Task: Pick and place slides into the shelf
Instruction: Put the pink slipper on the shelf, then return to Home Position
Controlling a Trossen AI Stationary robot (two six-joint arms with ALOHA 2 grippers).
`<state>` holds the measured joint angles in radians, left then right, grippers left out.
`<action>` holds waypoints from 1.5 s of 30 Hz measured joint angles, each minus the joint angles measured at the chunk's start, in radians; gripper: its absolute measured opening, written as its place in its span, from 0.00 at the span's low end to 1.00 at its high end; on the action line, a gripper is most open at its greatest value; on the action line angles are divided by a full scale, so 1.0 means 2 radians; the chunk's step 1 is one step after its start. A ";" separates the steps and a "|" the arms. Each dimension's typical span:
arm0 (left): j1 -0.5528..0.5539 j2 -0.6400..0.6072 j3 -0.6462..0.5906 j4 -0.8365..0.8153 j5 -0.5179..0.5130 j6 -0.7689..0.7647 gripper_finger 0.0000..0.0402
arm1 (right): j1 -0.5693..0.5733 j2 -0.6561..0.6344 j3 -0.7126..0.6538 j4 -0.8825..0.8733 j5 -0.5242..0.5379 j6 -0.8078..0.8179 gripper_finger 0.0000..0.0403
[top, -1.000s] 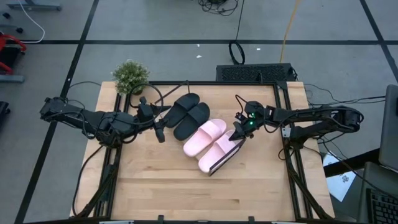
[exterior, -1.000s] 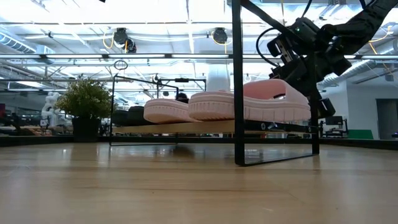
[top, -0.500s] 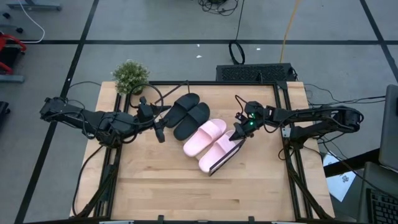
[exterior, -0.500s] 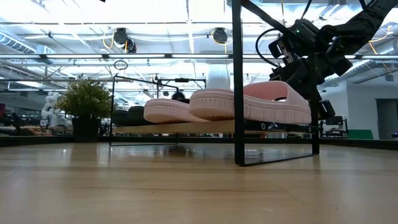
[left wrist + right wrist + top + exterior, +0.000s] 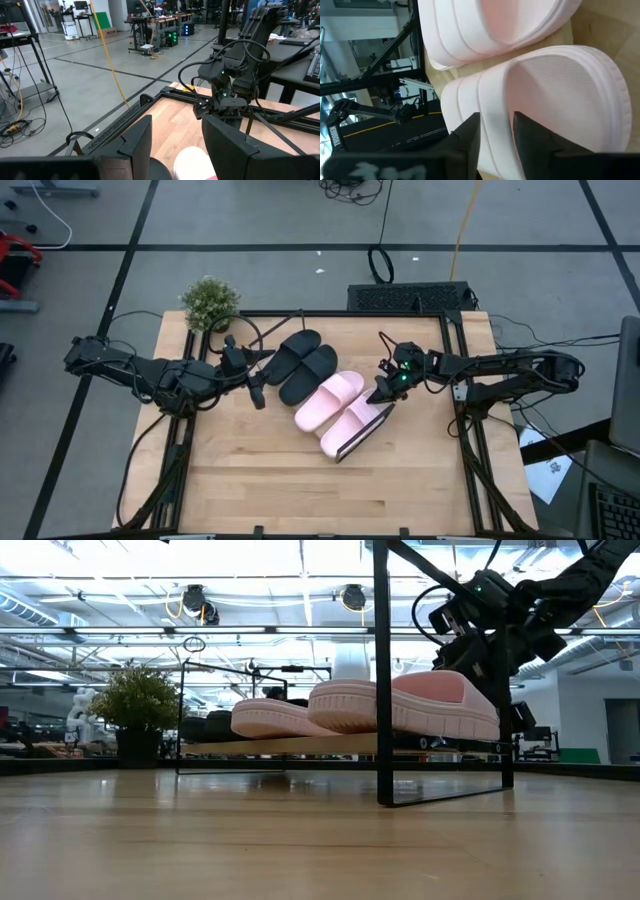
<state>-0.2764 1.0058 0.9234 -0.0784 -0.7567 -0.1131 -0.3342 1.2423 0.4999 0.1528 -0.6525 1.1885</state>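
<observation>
All four slides sit on the shelf (image 5: 343, 448): the black pair (image 5: 305, 364) at its far end, the pale pink pair (image 5: 340, 412) beside them toward the near end. The right gripper (image 5: 384, 392) hangs just off the nearer pink slide (image 5: 352, 427), fingers parted around its strap without clamping it. The left gripper (image 5: 255, 392), released, waits beside the black pair. Placement looks complete; only backing away remains.

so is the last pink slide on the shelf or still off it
On the shelf. The low view shows the near pink slide lying flat on the board beside its mate, with the right gripper just at its end.
</observation>
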 joint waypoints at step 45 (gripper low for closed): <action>-0.001 -0.314 0.001 -0.249 0.136 -0.132 0.44 | -0.205 -0.307 0.000 -0.003 -0.115 -0.131 0.32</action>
<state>-0.2775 0.3782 0.9249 -0.5756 -0.4848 -0.3769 -0.7433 0.6281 0.4992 0.1458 -0.8825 0.9262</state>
